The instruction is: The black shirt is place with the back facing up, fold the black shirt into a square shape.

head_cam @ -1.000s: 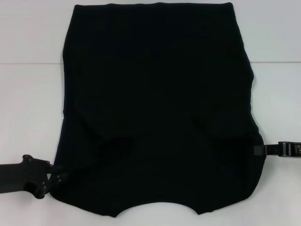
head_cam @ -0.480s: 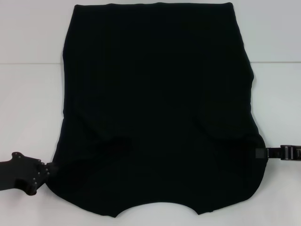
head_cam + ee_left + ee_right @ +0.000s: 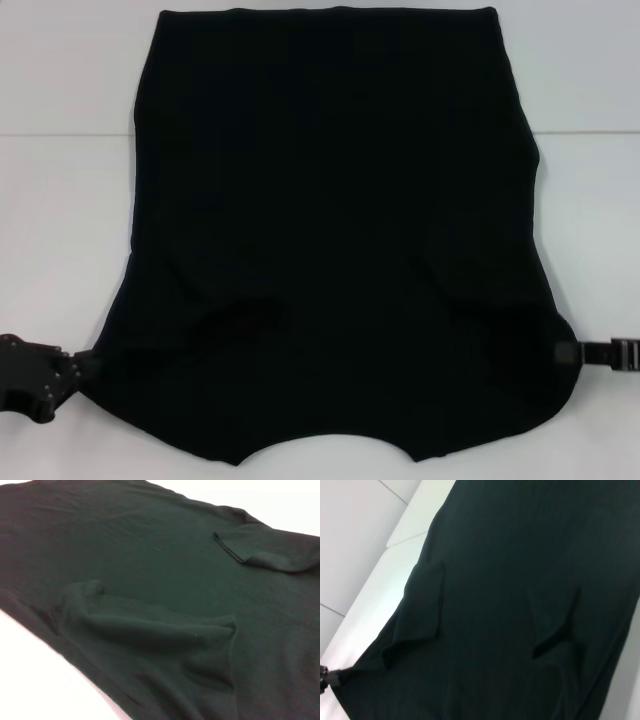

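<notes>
Black fabric covers most of the white table: the shirt lies spread flat, plain side up, with no lettering showing. Its straight hem sits at the far edge of the table and the curved neckline cutout at the near edge, in the head view. Both short sleeves are folded inward over the body, forming two raised flaps near the shoulders, visible in the left wrist view as a thick fold and a smaller flap farther across. The left gripper is at the shirt's near left corner, low against the table, its tip touching the shoulder edge; the cloth there is drawn out to a point, so it appears to be pinching the fabric, though the fingers are not distinguishable against the black cloth. The right gripper is at the near right shoulder edge, level with the table, its tip meeting the cloth where the edge bulges outward; it appears to be closed on the fabric. In the right wrist view the left gripper shows at the far corner of the shirt.
</notes>
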Controlling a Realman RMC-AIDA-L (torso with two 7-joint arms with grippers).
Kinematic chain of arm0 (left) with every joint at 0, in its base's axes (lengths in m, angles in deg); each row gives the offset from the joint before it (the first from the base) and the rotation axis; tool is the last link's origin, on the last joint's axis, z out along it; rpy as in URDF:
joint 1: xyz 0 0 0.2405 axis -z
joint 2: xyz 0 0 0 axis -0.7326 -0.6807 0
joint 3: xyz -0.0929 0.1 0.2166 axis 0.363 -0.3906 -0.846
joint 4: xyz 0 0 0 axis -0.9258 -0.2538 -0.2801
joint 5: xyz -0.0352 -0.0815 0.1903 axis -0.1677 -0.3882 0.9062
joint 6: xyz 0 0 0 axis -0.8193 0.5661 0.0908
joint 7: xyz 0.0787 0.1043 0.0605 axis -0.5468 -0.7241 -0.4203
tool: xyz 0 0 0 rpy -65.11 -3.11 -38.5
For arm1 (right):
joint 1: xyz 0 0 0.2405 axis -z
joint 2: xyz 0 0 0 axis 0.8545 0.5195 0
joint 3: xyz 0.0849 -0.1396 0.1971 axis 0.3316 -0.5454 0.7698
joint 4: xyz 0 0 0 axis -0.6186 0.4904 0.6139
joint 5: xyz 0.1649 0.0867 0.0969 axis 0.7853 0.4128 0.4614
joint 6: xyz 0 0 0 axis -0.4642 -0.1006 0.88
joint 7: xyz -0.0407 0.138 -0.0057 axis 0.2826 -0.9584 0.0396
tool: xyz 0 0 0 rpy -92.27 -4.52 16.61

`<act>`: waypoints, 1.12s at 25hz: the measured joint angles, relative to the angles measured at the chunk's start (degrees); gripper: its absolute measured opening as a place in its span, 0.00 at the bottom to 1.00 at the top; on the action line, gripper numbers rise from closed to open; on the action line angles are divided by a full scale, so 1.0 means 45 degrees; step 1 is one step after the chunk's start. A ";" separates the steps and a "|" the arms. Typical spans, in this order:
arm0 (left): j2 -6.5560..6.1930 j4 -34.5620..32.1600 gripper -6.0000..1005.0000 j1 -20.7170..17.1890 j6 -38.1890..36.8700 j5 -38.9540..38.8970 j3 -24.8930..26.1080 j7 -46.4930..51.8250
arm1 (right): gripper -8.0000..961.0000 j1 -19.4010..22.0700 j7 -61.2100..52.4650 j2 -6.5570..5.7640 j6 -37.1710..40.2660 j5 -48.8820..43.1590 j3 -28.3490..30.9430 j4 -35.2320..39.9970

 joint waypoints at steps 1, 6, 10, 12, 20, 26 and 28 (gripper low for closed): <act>-0.0010 -0.0001 0.01 -0.0006 -0.0014 0.0000 0.0075 -0.0003 | 0.04 0.0111 0.0068 0.0008 0.0077 0.0003 0.0032 0.0000; -0.0096 -0.0001 0.01 -0.0075 -0.0326 -0.0009 0.0476 0.0029 | 0.04 0.0657 0.0452 0.0049 0.0389 0.0010 0.0292 0.0000; -0.0105 -0.0001 0.01 -0.0094 -0.0574 -0.0010 0.0587 0.0063 | 0.04 0.1164 0.0810 0.0057 0.0714 0.0010 0.0531 0.0001; -0.0116 -0.0138 0.01 -0.0132 -0.1259 -0.0010 0.0804 0.0368 | 0.04 0.1428 0.1022 0.0042 0.0934 0.0011 0.0584 0.0000; -0.0106 -0.0343 0.01 -0.0557 -0.2716 0.0020 0.0860 0.0487 | 0.04 0.2514 0.2234 -0.0132 0.2046 -0.0063 0.0971 0.0096; -0.0115 -0.0556 0.01 -0.0884 -0.4400 0.0231 0.1317 0.0506 | 0.04 0.3318 0.3411 -0.0455 0.2733 -0.0102 0.0968 0.0066; -0.0099 -0.0709 0.01 -0.0952 -0.4777 0.0220 0.1567 0.0519 | 0.04 0.3494 0.3638 -0.0525 0.3081 -0.0106 0.0963 0.0121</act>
